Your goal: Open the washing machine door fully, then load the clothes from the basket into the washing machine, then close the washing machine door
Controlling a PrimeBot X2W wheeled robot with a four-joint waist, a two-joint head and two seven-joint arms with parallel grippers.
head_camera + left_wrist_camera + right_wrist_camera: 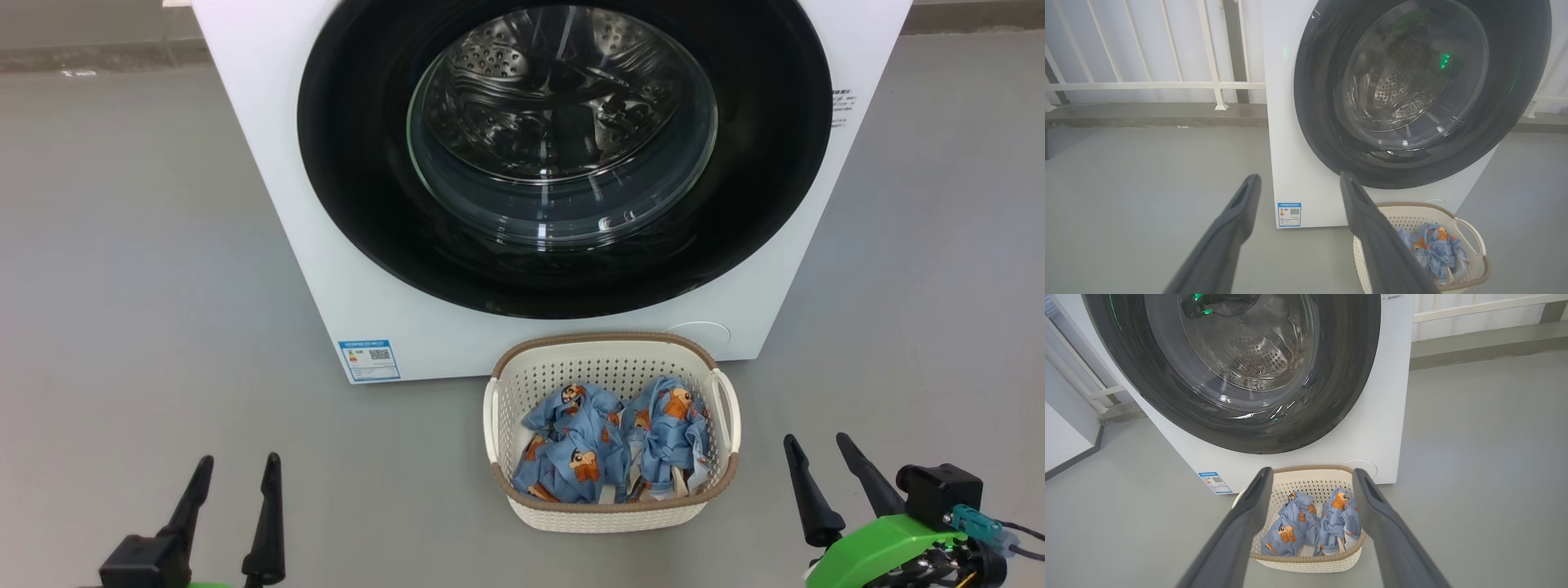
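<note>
Not started. Shut washing machine door point(563, 155) upper centre. Clothes point(608, 445) bundled in basket point(612, 514), lower centre, on floor just before washing machine point(269, 163). Left tool point(237, 459) lower left, right tool point(815, 438) lower right, both spread, empty. Opening, loading, closing all left.

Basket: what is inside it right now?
Light blue clothes with orange-brown cartoon figures, bunched in two clumps, lie in the basket. Anything beneath them is covered.

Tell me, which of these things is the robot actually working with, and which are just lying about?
For the job: washing machine door (shut), washing machine, basket, clothes inside the basket.
Just there: blue label sticker on the machine, white railing behind, grey floor.
</note>
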